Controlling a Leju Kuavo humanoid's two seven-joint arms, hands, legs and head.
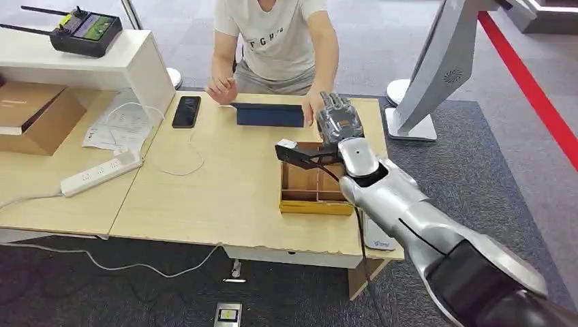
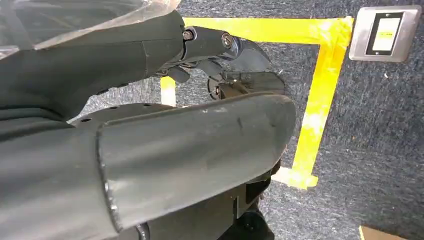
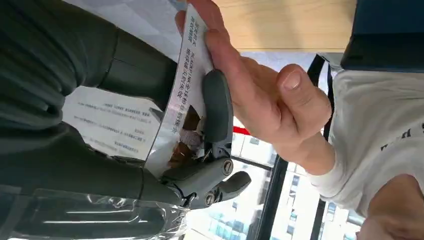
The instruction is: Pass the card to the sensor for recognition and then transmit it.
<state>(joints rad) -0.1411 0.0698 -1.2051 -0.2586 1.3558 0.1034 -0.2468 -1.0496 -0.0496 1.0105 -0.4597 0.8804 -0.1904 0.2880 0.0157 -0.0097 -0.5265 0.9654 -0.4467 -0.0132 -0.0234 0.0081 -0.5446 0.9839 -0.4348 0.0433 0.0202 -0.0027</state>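
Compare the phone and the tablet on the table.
The phone is small and black, lying flat near the table's left side with nobody touching it. The tablet is wider and dark blue, and a person's hand is raised just past its right end. Both lie on the far part of the wooden table.

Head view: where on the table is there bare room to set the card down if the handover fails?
Bare tabletop lies between the cable and the wooden tray. It is crowded at the far edge, with the phone, the dark tablet, the person's hand and the right robot hand holding the card.
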